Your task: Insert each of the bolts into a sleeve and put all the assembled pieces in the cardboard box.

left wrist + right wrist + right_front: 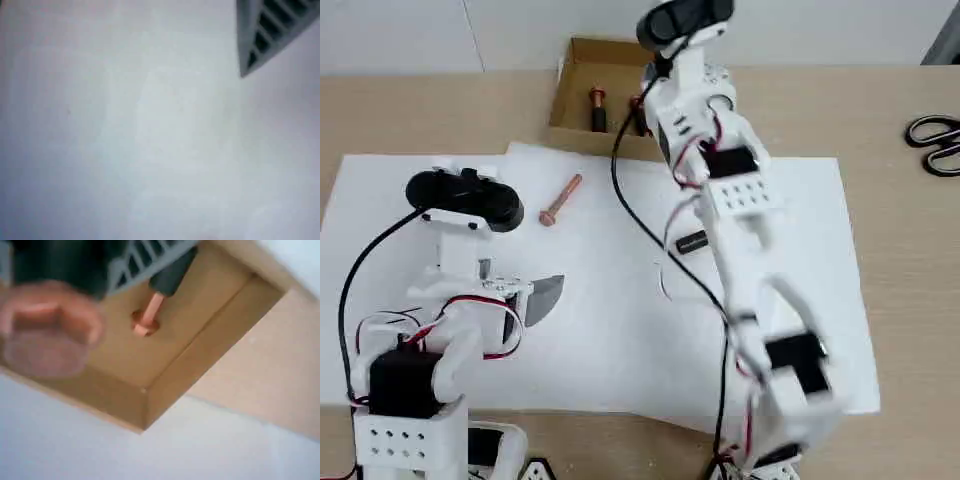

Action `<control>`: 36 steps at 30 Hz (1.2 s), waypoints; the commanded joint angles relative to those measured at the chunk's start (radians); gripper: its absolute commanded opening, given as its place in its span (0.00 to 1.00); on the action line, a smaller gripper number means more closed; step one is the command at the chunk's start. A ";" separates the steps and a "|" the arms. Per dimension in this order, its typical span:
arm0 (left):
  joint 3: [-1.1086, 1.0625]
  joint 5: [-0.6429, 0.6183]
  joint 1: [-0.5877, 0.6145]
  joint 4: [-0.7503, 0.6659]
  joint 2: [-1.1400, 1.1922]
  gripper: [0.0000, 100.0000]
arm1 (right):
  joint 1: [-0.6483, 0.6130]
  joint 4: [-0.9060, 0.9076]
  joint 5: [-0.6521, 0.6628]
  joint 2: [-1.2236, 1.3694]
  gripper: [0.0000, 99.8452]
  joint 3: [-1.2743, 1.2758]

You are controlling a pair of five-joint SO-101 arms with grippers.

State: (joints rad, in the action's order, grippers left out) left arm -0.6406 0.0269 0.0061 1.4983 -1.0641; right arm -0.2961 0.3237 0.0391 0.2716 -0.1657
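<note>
Placing step: the right gripper point(641, 108), over the brown cardboard box point(570, 136), seems clenched on a blurred copper-and-black assembled piece point(50, 325). Next it should release the piece. The loose copper bolt point(560, 200) still needs a sleeve. Whether the left gripper point(545, 295) is released or clenched, I cannot tell.

Bright, even light falls from overhead in the high view. The white paper point(610, 330) glares almost featureless, while the tan surface point(900, 300) around it keeps its tone. Shadows are soft and faint: a pale grey fringe lies beside the right arm point(745, 195), and the inside walls of the cardboard box point(582, 142) sit darker. In the left wrist view the paper is a flat pale wash, dimmer toward one edge. In the right wrist view the box's inner walls are shaded and its floor is lighter.
</note>
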 commanded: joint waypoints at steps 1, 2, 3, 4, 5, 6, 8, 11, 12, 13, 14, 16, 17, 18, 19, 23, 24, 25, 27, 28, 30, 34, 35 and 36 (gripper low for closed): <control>0.004 0.005 0.005 -0.023 -0.008 0.31 | 0.018 -0.105 0.008 0.232 0.00 -0.256; 0.004 0.005 0.005 -0.023 -0.008 0.31 | 0.018 -0.110 0.008 0.292 0.00 -0.308; 0.004 0.005 0.006 -0.023 -0.008 0.31 | 0.022 -0.110 0.008 0.349 0.00 -0.354; 0.004 0.005 0.006 -0.023 -0.008 0.31 | 0.024 -0.108 0.008 0.403 0.01 -0.402; 0.004 0.005 0.006 -0.023 -0.008 0.31 | 0.027 -0.108 0.008 0.450 0.01 -0.442; 0.004 0.005 0.006 -0.023 -0.008 0.31 | 0.028 -0.108 0.009 0.492 0.01 -0.482; 0.004 0.005 0.006 -0.023 -0.008 0.31 | 0.031 -0.108 0.009 0.561 0.01 -0.542; 0.004 0.005 0.006 -0.023 -0.008 0.31 | 0.033 -0.107 0.009 0.628 0.01 -0.592; 0.004 0.005 0.006 -0.023 -0.008 0.31 | 0.033 -0.107 0.011 0.639 0.01 -0.597; 0.004 0.005 0.006 -0.023 -0.008 0.31 | 0.033 -0.107 0.011 0.644 0.01 -0.597; 0.004 0.005 0.006 -0.023 -0.008 0.31 | 0.033 -0.107 0.012 0.647 0.01 -0.597; 0.004 0.005 0.006 -0.023 -0.008 0.31 | 0.035 -0.107 0.012 0.650 0.03 -0.597; 0.004 0.005 0.006 -0.023 -0.008 0.31 | 0.035 -0.105 0.012 0.650 0.06 -0.597; 0.004 0.005 0.006 -0.023 -0.008 0.31 | 0.035 -0.094 0.012 0.650 0.09 -0.597; 0.004 0.005 0.006 -0.023 -0.008 0.31 | 0.035 -0.068 0.012 0.650 0.11 -0.597; 0.004 0.005 0.006 -0.021 -0.008 0.31 | 0.033 -0.016 0.012 0.648 0.16 -0.601; 0.004 0.005 0.006 -0.021 -0.008 0.31 | 0.035 -0.013 0.012 0.644 0.15 -0.601; 0.004 0.005 0.006 -0.021 -0.008 0.31 | 0.039 -0.012 0.012 0.642 0.16 -0.601; 0.004 0.005 0.006 -0.021 -0.008 0.31 | 0.044 -0.010 0.012 0.638 0.16 -0.606; 0.004 0.005 0.006 -0.021 -0.008 0.31 | 0.044 -0.005 0.012 0.627 0.16 -0.608; 0.004 0.005 0.006 -0.021 -0.008 0.31 | 0.045 0.048 0.012 0.587 0.16 -0.612; 0.008 0.005 0.006 -0.021 -0.008 0.31 | 0.045 0.197 0.011 0.476 0.16 -0.612; 0.008 0.005 0.006 -0.021 -0.008 0.31 | 0.047 0.239 0.011 0.443 0.16 -0.612; 0.008 0.005 0.006 -0.021 -0.008 0.31 | 0.053 0.282 0.009 0.406 0.16 -0.612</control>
State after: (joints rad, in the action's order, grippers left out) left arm -0.6406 0.0269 0.0077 1.4983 -1.0641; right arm -0.2624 0.5094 0.0391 0.8454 -0.7165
